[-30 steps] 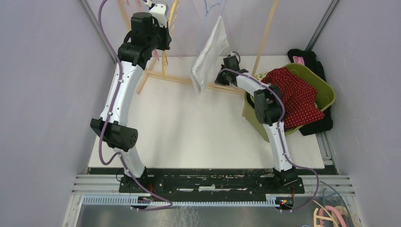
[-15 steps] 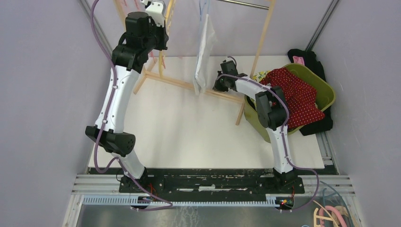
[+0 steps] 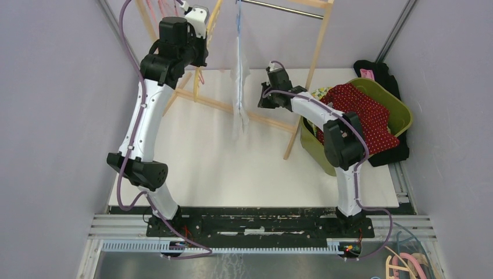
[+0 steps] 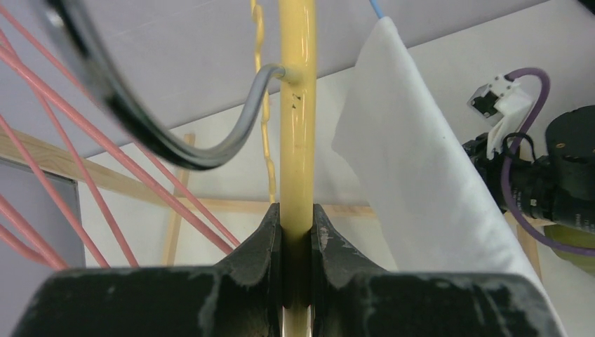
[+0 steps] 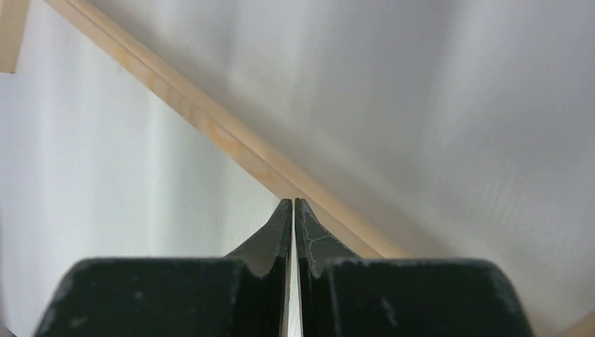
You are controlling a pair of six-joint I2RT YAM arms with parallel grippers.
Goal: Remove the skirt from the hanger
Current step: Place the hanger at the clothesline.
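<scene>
The white skirt hangs edge-on from a thin blue hanger on the wooden rack. My left gripper is raised at the rack's left end and is shut on the bar of a yellow hanger, which has a metal hook. In that view the skirt hangs just to the right. My right gripper is just right of the skirt's lower half and apart from it. Its jaws stand shut to a hairline slit with nothing between them. The table top fills that view's upper right.
Pink hangers hang left of the yellow one. The rack's lower rail crosses the table diagonally. A green bin holding a red dotted garment stands at the right, with dark cloth behind it.
The skirt hung at a slant and now hangs straight down. The rack has shifted nearer, its top bar now showing. My right gripper rose slightly.
</scene>
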